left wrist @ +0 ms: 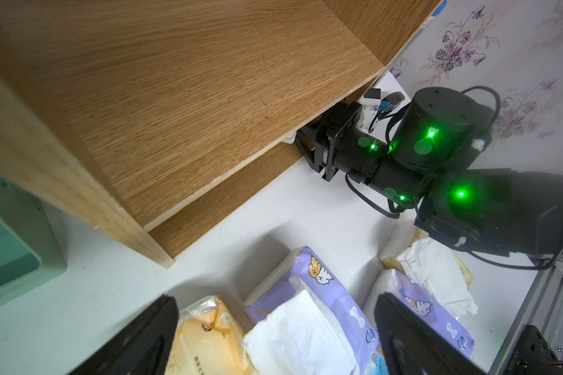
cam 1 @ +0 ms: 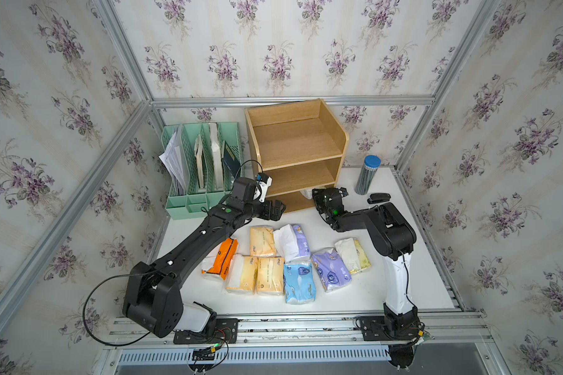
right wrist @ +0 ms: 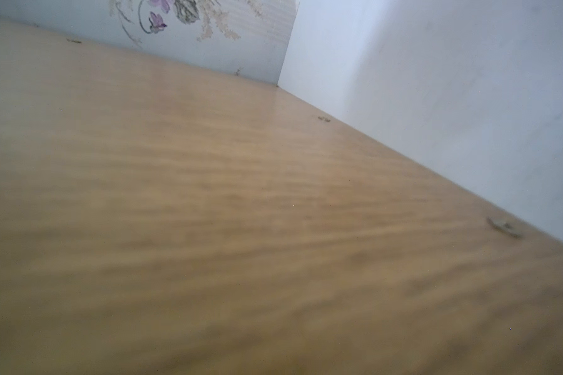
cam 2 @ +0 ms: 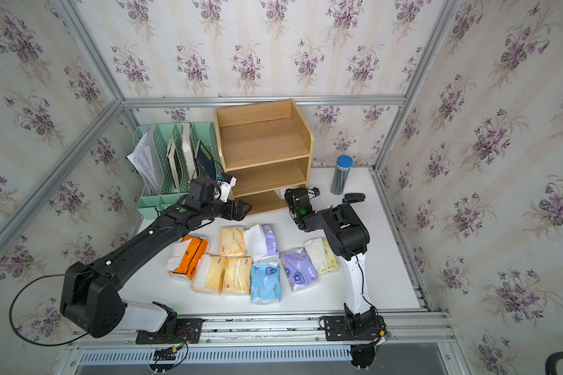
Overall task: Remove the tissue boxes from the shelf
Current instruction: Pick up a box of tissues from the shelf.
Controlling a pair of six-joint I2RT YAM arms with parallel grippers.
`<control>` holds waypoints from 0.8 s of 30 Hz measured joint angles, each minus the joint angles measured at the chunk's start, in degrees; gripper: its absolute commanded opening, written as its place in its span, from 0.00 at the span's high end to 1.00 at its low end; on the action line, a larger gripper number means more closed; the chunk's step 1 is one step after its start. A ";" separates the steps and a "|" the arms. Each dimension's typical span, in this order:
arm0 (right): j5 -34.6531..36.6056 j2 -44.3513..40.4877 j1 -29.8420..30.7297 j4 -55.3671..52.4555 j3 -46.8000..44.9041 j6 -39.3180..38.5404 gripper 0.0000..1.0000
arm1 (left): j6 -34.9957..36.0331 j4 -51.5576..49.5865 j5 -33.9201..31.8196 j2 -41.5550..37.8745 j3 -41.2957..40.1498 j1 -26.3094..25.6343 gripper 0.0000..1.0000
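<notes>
shelf: the wooden shelf (cam 1: 293, 143) stands at the back of the table (cam 1: 390, 285). Its top and middle tiers look bare in both top views.

packs off the shelf: eight tissue packs (cam 1: 270, 276) lie flat in a loose cluster on the table, just in front of the shelf.

last tissue pack: all I can see of it is a crumpled white scrap (left wrist: 289, 139) at the mouth of the shelf's bottom tier, toward the right side panel. The rest is tucked under the middle board.

right gripper: the right gripper (left wrist: 301, 143) is poked into that same bottom-tier opening, right at the scrap, so the pack lies straight ahead of it and deeper into the shelf. Honestly can't tell if the jaws have bitten down on it or just sit next to it, because the board's edge hides the tips. The right wrist view is no help, just blurry wood.

left gripper: the left gripper (cam 1: 275, 209) hovers in front of the shelf's bottom left corner, above the cluster. Its jaws are spread wide with nothing between them.

nearer arm: the right one, by far. The left gripper is well apart from the scrap.

long axis: can't tell, too much of the pack is hidden.

my guess at the move: this is the last pack to come off. It needs a pull straight out of the open front, kept low under the middle board so the soft wrap doesn't snag.
</notes>
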 measured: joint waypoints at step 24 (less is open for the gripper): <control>-2.08 -17.51 2.29 -7.85 -17.31 -3.28 0.98 | -0.31 -1.51 -0.22 0.00 3.56 0.00 0.01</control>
